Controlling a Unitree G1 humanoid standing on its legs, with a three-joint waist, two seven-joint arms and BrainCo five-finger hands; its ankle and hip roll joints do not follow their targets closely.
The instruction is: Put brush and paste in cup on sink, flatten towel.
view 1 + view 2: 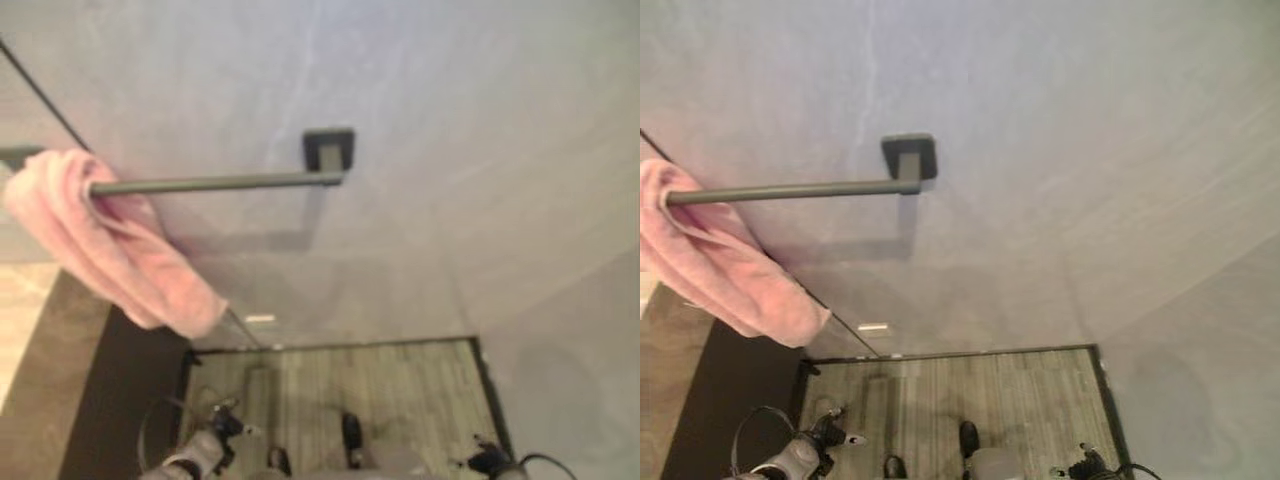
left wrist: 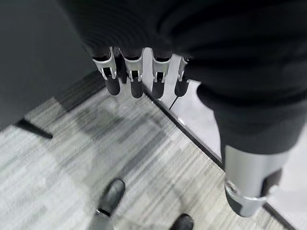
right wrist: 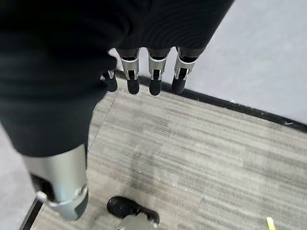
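A pink towel point(image 1: 120, 250) hangs bunched up over the left end of a dark towel bar point(image 1: 220, 183), drooping down and to the right. The bar runs to a square dark bracket point(image 1: 328, 150) on the grey wall. My left hand point(image 2: 135, 79) hangs low above the floor with straight fingers and nothing in it. My right hand point(image 3: 153, 76) hangs the same way on the other side, open and holding nothing. Both hands are well below the towel and apart from it.
A dark slab-like surface point(image 1: 90, 400) runs along the left side below the towel. Grey wood-grain floor point(image 1: 400, 390) lies beneath, edged by a black skirting strip point(image 3: 240, 106). The grey wall point(image 1: 480, 120) spreads across the upper scene.
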